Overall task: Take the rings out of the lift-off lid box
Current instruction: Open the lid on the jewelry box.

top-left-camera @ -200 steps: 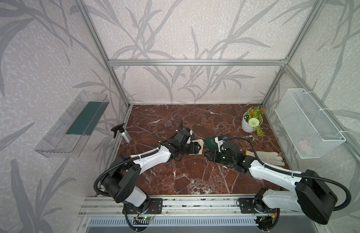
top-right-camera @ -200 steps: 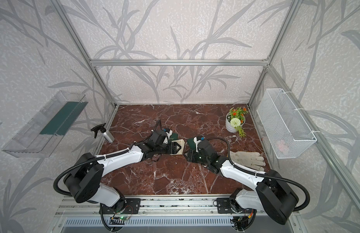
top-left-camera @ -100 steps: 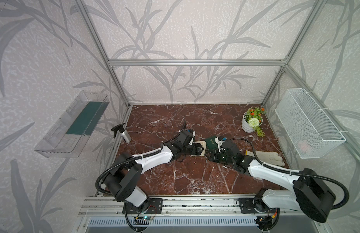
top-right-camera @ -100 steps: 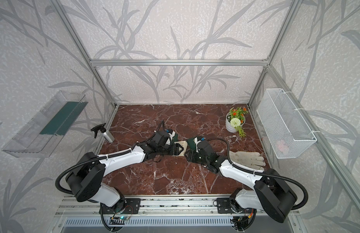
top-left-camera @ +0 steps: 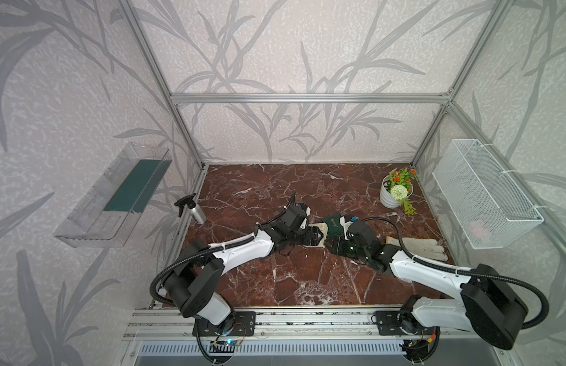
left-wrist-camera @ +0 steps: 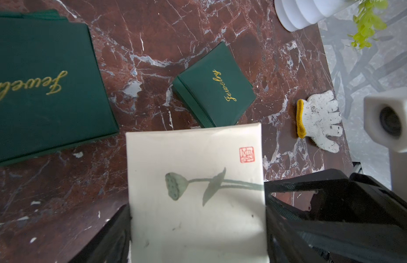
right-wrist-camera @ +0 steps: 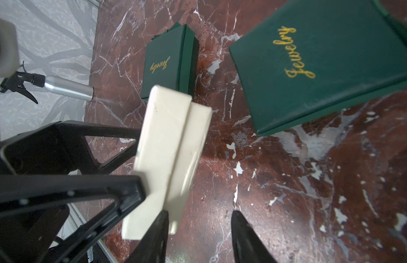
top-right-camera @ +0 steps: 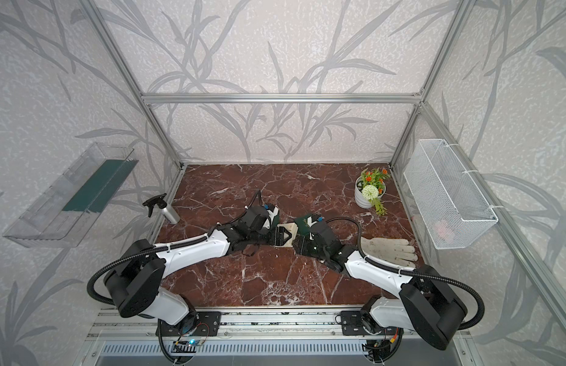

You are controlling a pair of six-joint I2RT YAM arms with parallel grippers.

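Stretching left arm [top-left-camera: 243, 250] and right arm [top-left-camera: 427, 272] low over the table [top-left-camera: 291, 279]. Squeezing the box [left-wrist-camera: 193, 154] in left gripper [left-wrist-camera: 195, 205], right gripper [right-wrist-camera: 200, 225] spread beside it.

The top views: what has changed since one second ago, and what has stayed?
The left gripper, shut on the white box, carried it a little toward the right gripper, so the gap between them nearly closed. Nothing was let go or newly grasped. The right gripper hardly moved; the green box, glove, flower pot and spray bottle stayed put.
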